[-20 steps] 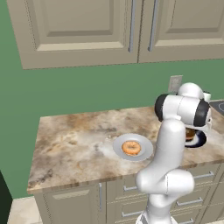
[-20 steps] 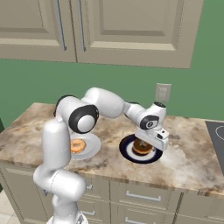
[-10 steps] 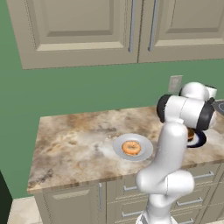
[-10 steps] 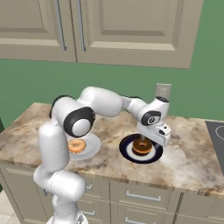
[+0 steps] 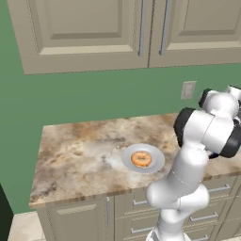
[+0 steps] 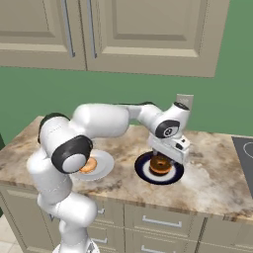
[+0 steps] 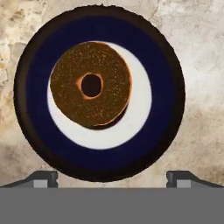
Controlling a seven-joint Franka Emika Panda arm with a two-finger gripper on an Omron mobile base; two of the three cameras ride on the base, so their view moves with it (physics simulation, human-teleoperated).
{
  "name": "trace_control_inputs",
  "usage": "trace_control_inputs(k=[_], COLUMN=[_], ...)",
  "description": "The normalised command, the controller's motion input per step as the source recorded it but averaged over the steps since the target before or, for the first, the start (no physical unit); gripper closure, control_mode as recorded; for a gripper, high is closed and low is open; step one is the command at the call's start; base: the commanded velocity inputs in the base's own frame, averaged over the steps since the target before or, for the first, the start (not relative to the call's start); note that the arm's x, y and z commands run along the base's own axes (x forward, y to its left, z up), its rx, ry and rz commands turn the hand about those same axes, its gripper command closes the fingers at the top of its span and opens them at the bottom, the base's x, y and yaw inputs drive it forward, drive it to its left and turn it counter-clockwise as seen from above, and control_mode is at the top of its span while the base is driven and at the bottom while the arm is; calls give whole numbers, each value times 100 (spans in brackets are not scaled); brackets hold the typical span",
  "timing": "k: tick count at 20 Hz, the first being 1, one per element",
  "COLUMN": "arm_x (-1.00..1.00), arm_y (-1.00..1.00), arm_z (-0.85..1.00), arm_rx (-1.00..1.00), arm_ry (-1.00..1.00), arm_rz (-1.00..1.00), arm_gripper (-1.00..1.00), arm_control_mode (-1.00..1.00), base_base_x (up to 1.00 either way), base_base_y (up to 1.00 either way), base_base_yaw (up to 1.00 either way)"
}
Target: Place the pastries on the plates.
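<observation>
At centre frame of the hand view, we see the chocolate donut [image 7: 90, 89] lying on the navy plate [image 7: 168, 94], a little toward its upper left. Our gripper [image 7: 111, 178] hangs above with jaws spread wide and empty. Left of centre in the right base view, the orange donut [image 6: 88, 164] sits on the grey-white plate [image 6: 105, 162]. We judge both placed; lifting straight up should avoid nudging the pastry

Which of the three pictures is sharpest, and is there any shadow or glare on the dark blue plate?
Hand view: sharpest; the chocolate-brown ring donut casts a thin dark shadow on the pale centre of the round navy plate; no glare. Right base view: softer, even lighting. Left base view: soft too; the orange-glazed donut looks slightly blurred.
</observation>
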Motion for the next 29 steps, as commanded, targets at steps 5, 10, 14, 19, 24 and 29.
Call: trace_control_inputs(k=[5,10,14,19,24,29], arm_x=[-18,-27,-55,-69,-63,-64], arm_y=[100,100,100,90,87,63], arm_z=[19,11,36,46,54,61], arm_rx=[0,0,0,-5,-8,-5], arm_ry=[0,2,5,3,11,6], arm_rz=[8,7,15,21,20,19], arm_gripper=[-100,-100,-100,-100,-100,-100], arm_control_mode=[-100,-100,-100,-100,-100,-100], base_base_x=[0,0,0,0,0,0], base_base_y=[0,0,0,0,0,0], base_base_yaw=[0,0,0,0,0,0])
